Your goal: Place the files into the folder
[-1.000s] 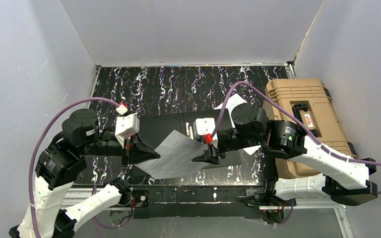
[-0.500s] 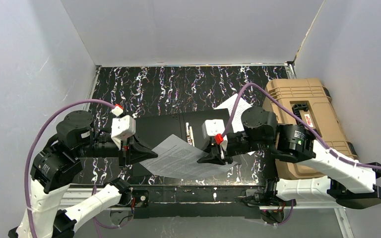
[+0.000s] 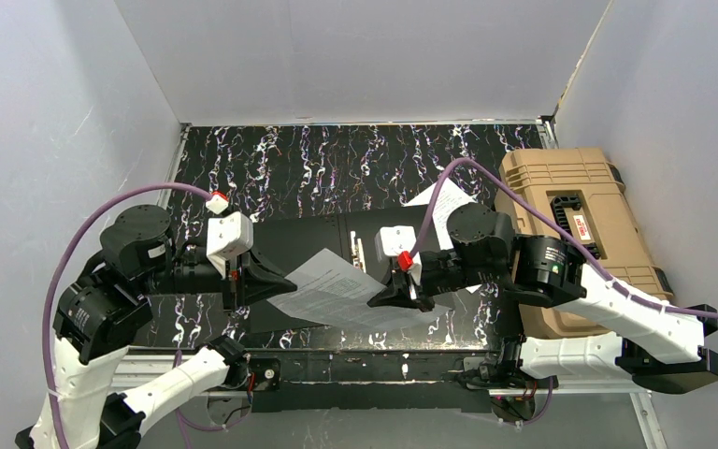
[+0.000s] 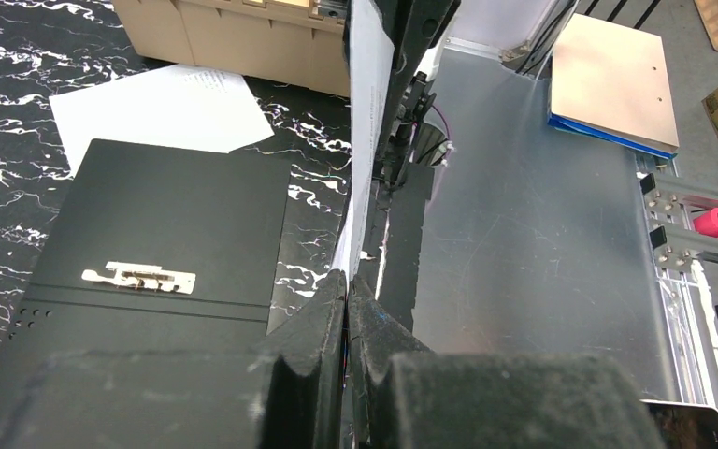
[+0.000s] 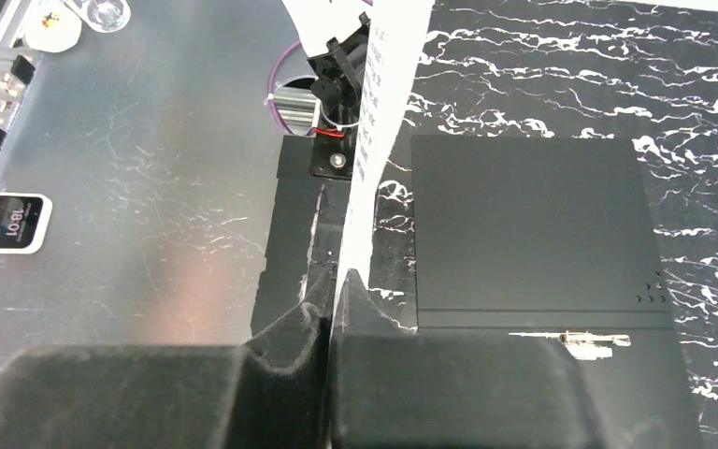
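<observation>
One of the files, a white printed sheet (image 3: 337, 295), hangs well above the near half of the open folder (image 3: 308, 238), stretched between both grippers. My left gripper (image 3: 290, 281) is shut on its left edge; in the left wrist view the gripper (image 4: 348, 279) pinches the sheet (image 4: 365, 140) edge-on. My right gripper (image 3: 374, 301) is shut on the sheet's right part, seen up close at the gripper (image 5: 337, 276) with the sheet (image 5: 388, 94) rising from it. The folder lies flat, black inside, with its metal clip (image 3: 355, 251) at the spine. A second sheet (image 3: 441, 199) lies beyond the folder's right corner, partly under the right arm.
A bulky tan case (image 3: 561, 178) with a black handle stands at the table's right edge. Grey walls close in the left, back and right sides. The dark marbled tabletop (image 3: 337, 159) stretches behind the folder. The metal bench in front of the table holds a tan board (image 4: 612, 79) and a phone (image 5: 5, 223).
My right gripper has closed on the sheet. The sheet has sunk and flattened toward the table's near edge, and the left gripper has barely moved while still holding it.
</observation>
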Available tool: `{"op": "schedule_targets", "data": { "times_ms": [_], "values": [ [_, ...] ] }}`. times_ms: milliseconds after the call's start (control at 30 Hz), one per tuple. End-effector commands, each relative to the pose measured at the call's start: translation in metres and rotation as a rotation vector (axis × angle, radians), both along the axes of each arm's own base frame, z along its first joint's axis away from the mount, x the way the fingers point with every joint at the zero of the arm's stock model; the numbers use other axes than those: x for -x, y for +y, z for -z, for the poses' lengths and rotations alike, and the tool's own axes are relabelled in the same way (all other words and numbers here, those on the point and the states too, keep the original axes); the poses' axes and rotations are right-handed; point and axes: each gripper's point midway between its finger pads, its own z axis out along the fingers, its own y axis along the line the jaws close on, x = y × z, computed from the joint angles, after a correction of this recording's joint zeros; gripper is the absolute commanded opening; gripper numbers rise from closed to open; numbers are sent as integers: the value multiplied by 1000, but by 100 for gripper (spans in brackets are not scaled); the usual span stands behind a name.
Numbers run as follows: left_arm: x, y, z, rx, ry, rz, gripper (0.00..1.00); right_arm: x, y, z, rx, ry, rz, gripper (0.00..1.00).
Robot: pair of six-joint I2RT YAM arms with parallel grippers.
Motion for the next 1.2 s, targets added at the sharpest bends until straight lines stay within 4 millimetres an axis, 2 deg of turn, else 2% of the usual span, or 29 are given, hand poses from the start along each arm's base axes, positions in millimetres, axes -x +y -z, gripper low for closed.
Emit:
{"op": "schedule_targets", "data": {
  "times_ms": [0,100,133,167,200,300,400,467,600,667,767,900,1167],
  "values": [
    [-1,-1,-5,4,-14,7,0,-1,3,-13,-53,3,14,1],
    [-8,-1,-3,-3,-15,-28,0,-9,3,-15,-61,-7,61,1],
    [-11,-1,-3,-2,-18,-47,3,-11,2,-17,-67,-11,76,1],
    [-16,-1,-2,-2,-25,-69,15,-14,2,-18,-74,-14,91,1],
    [-20,0,0,-3,-29,-96,32,-15,2,-21,-83,-15,101,1],
    [-44,7,4,-6,-51,-235,66,-19,0,-25,-102,-16,134,1],
    [-79,22,8,-4,-78,-458,88,-23,-1,-28,-114,-19,162,1],
    [-101,34,10,12,-61,-618,97,-26,-1,-28,-116,-18,179,1],
    [-135,65,18,38,-22,-918,98,-34,-2,-28,-120,-14,231,1],
    [-139,67,21,68,0,-957,98,-37,-4,-29,-126,-13,257,1],
    [-138,58,25,120,34,-932,98,-41,-7,-32,-149,-8,294,1],
    [-134,34,26,223,79,-827,98,-52,-12,-36,-181,6,375,1],
    [-130,1,25,369,123,-679,98,-64,-22,-59,-346,80,499,1]
  ]
}}
